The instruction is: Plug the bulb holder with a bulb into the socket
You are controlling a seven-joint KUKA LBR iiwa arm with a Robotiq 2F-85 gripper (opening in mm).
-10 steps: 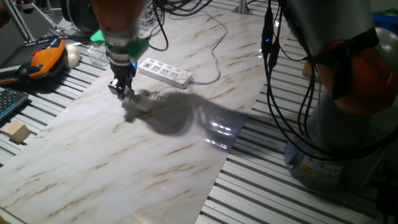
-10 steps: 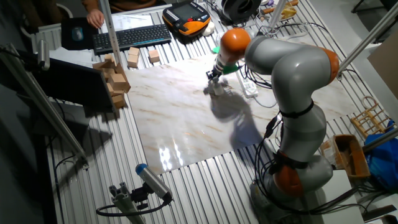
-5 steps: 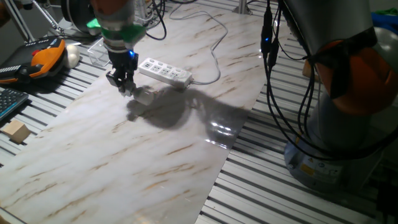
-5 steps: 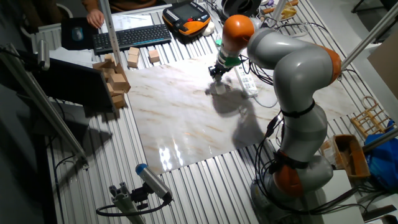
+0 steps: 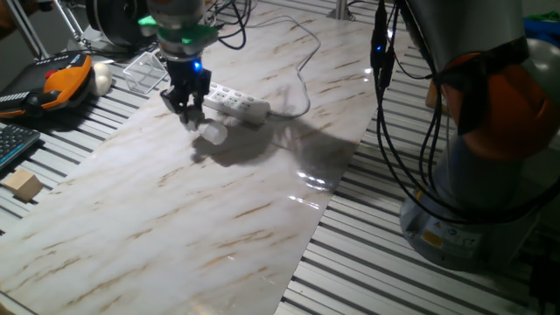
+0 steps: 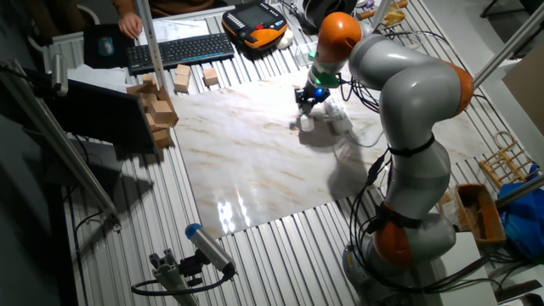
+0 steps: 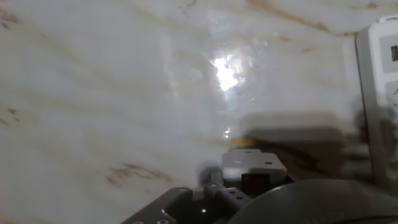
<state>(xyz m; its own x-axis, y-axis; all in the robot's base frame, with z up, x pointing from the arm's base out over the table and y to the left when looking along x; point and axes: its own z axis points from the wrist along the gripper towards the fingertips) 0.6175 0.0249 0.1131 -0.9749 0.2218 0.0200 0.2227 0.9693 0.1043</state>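
Note:
My gripper (image 5: 193, 116) is shut on the bulb holder (image 5: 210, 131), a small white boxy piece that hangs tilted just below the fingers with its bulb (image 5: 216, 133). It is held a little above the marble board, close to the near side of the socket (image 5: 233, 102), a long white power strip with a white cable. The other fixed view shows the gripper (image 6: 307, 103) beside the socket (image 6: 339, 119). In the hand view the bulb holder (image 7: 251, 167) shows a dark red mark, and the socket (image 7: 380, 93) lies at the right edge.
An orange teach pendant (image 5: 59, 80), a white egg-like ball (image 5: 102, 80) and a clear plastic box (image 5: 143, 73) lie left of the socket. A wood block (image 5: 24, 185) and a keyboard (image 6: 180, 51) sit further left. Black cables (image 5: 385, 105) hang at the right.
The gripper has carried the bulb holder a short way beside the socket and lifted it slightly.

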